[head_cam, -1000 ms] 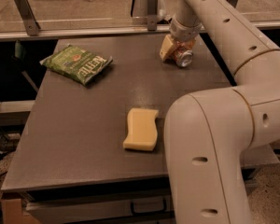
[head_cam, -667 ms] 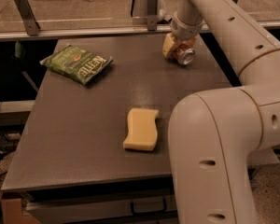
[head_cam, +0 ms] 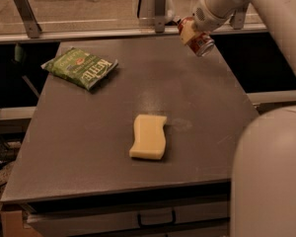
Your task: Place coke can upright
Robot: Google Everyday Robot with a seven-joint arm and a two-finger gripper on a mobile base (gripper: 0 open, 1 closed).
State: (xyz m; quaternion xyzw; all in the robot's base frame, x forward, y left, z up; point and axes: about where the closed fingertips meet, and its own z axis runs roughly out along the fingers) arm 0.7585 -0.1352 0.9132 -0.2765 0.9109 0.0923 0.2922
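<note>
The coke can [head_cam: 201, 43] is a small red can with a silver end, held tilted above the far right part of the grey table [head_cam: 89, 147]. My gripper [head_cam: 191, 32] is shut on the can, its pale fingers [head_cam: 187, 32] wrapped around the can's upper part. The can's silver end points down and to the right. It hangs clear of the tabletop.
A yellow sponge [head_cam: 149, 136] lies near the table's middle front. A green chip bag [head_cam: 81, 66] lies at the far left. A metal rail [head_cam: 89, 28] runs behind the table. My arm's large white body [head_cam: 269, 172] fills the lower right.
The gripper has lifted the can off the table surface at the far right; the can now hangs tilted in the air. Sponge and chip bag have not moved.
</note>
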